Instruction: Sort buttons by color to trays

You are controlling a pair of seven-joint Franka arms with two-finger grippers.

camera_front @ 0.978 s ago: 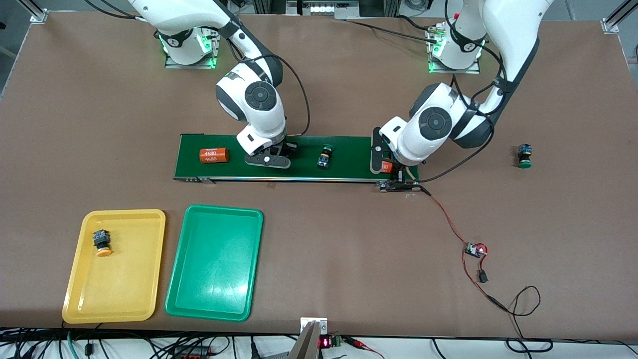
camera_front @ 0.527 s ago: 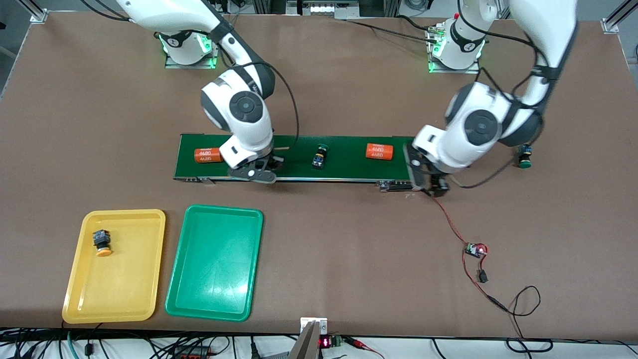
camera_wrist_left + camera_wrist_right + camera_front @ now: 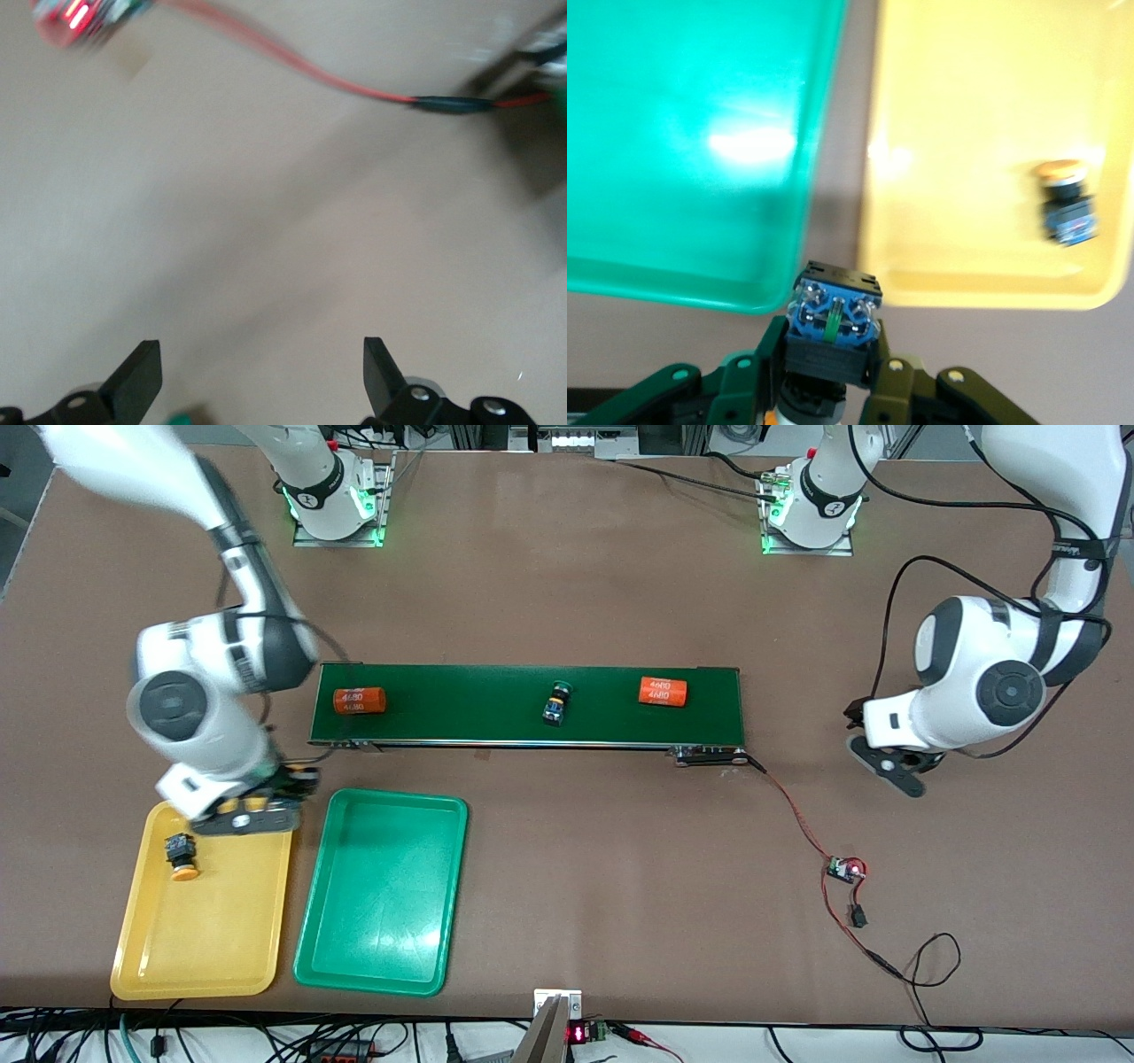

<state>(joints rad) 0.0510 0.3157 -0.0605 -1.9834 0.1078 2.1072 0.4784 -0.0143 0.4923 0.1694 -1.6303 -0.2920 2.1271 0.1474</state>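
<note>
I'm getting bright, even overhead light, with white glare on the green tray [image 3: 700,142] and soft shadows under both arms. My left wrist view smears badly; the red wire [image 3: 292,66] streaks.

We noted brown table [image 3: 567,584] under even light; aluminium frame posts [image 3: 66,444] stood at corners; cables [image 3: 354,1045] ran along front edge.

Surfaces you see: glossy plastic, matt board.
Your green tray [image 3: 382,892] and yellow tray [image 3: 205,930] shine glossy; table [image 3: 576,584] looks matt brown; conveyor belt [image 3: 478,704] matt.
</note>
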